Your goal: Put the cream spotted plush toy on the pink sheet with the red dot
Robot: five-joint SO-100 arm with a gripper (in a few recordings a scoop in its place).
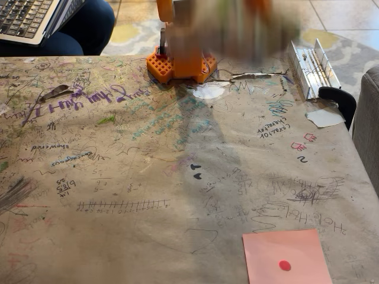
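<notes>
Where scribbles cover the brown paper table (pixel 148 177), pink sheet with the red dot (pixel 286 256) at near edge; hand's state unreadable, blurred.

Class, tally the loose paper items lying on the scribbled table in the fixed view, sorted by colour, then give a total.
Pink sheet with the red dot: 1
White paper scrap near the arm's orange base: 1
White paper scrap at the right edge: 1
Total: 3
</notes>
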